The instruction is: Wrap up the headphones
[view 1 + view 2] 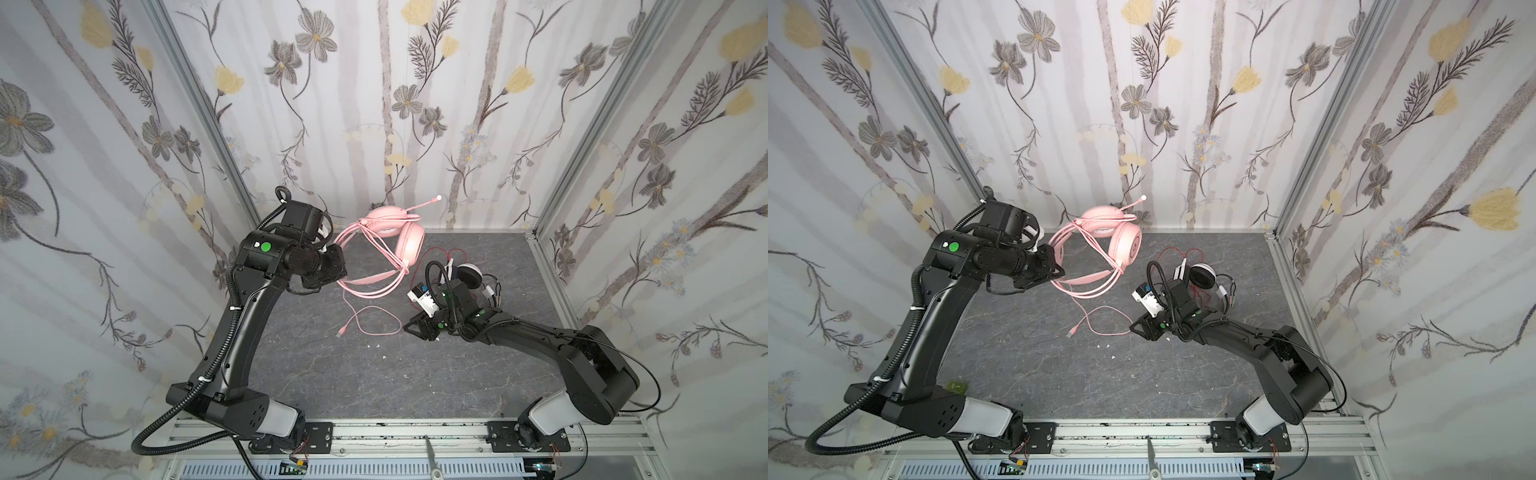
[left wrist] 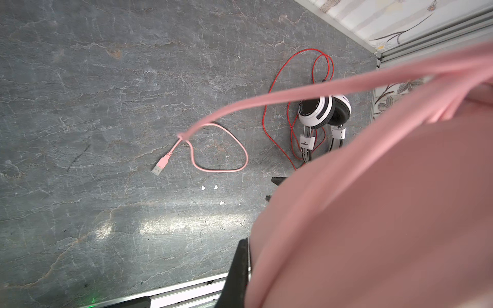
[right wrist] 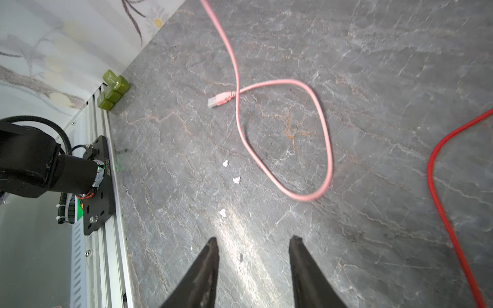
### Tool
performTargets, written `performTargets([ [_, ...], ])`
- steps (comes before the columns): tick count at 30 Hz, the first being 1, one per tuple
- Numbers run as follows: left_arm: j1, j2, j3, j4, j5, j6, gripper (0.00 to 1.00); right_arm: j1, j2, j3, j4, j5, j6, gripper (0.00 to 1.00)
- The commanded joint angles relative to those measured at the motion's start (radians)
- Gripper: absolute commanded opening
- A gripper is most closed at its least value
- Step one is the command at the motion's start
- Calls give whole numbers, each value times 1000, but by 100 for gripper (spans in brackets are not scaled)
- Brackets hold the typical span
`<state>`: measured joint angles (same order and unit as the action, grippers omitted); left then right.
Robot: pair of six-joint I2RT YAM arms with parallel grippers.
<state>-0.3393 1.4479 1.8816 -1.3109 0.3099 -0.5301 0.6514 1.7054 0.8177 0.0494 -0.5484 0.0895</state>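
The pink headphones (image 1: 395, 232) (image 1: 1117, 237) are up in the air above the table, with pink cord looped over the headband. My left gripper (image 1: 337, 276) is shut on that headband (image 2: 386, 213), which fills much of the left wrist view; only one finger (image 2: 240, 266) shows. The loose end of the pink cord (image 1: 374, 320) (image 3: 328, 149) lies in a loop on the table and ends in a USB plug (image 3: 217, 100) (image 2: 158, 168). My right gripper (image 1: 409, 328) (image 3: 253, 240) hovers open beside that loop, holding nothing. The white-and-black headphones (image 1: 467, 276) (image 2: 322, 112) lie behind it, their red cord (image 2: 269, 106) (image 3: 437, 192) spread out.
Small white crumbs (image 3: 236, 180) dot the grey stone table (image 1: 374, 382). A green block (image 3: 113, 89) sits by the front rail at the left wall. Flowered walls close in the back and both sides. The left arm's base (image 3: 40, 165) stands at the front edge.
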Motion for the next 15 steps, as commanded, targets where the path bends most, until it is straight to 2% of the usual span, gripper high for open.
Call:
performTargets([
  [1, 0, 1, 30, 57, 21, -4, 0, 10, 21, -11, 62, -31, -41, 47],
  [8, 0, 17, 83, 24, 22, 9, 0, 82, 154, 122, 61, -7, -60, 50],
  [15, 0, 12, 85, 18, 28, 9, 0, 101, 368, 335, 184, -16, 79, 50],
])
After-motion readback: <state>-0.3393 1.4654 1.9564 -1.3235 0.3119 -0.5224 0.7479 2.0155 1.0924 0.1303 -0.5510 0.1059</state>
